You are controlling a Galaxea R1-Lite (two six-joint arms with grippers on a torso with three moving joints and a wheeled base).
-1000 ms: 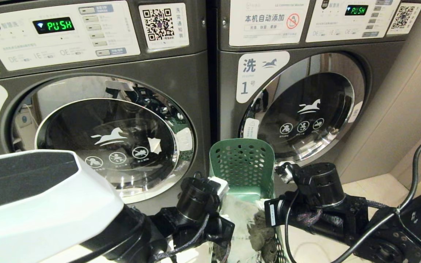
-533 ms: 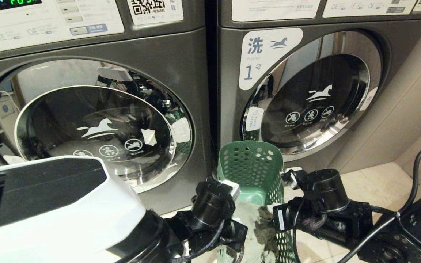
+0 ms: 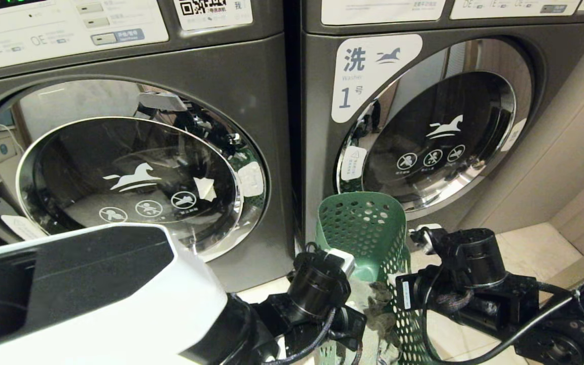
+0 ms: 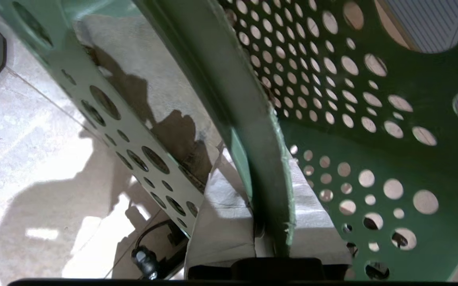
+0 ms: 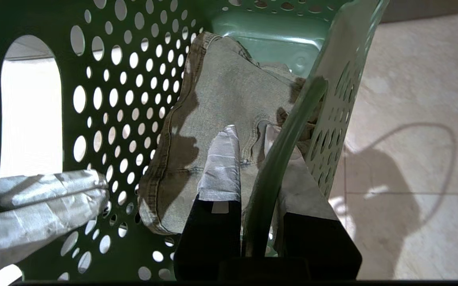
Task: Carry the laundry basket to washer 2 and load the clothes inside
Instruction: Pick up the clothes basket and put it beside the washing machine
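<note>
The laundry basket [image 3: 368, 230], a green plastic tub with rounded corners and round holes through its sides, hangs between the robot's two arms in front of the gap between two dark grey front-loading washers with chrome-rimmed glass doors. Over the last second the head view has dropped, so the control panels have slid partly out of the top of the picture while both round doors stay shut. The basket now sits below the washer labelled "1" [image 3: 424, 126]; washer 2 [image 3: 130, 167] stands to the robot's left, so I judge the carry unfinished. The left gripper [image 4: 266, 238] has its taped fingers [image 4: 221, 222] clamped on one long rim; the right gripper [image 5: 259, 167] pinches the opposite rim. Inside the basket lies the clothes [image 5: 217, 119], one grey-beige denim garment with stitched seams.
</note>
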